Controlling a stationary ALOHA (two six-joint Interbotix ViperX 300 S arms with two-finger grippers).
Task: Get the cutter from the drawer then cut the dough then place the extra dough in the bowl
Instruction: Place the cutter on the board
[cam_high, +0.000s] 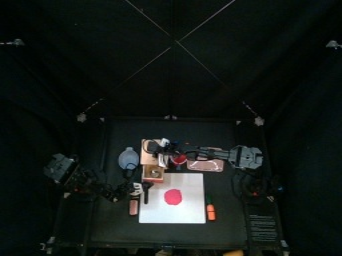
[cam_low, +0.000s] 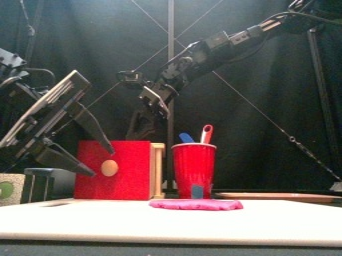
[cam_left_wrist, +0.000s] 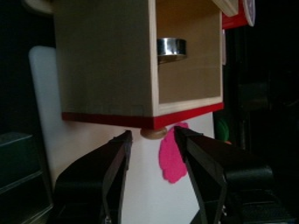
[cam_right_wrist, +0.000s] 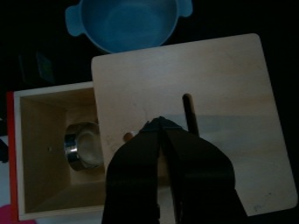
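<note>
Silvery round cutter (cam_left_wrist: 172, 46) in drawer (cam_left_wrist: 105, 61); left end effector (cam_left_wrist: 155, 138) apart, right end effector (cam_right_wrist: 163, 128) together

No text, label, brand, number or sign can be read in any of the four views.
</note>
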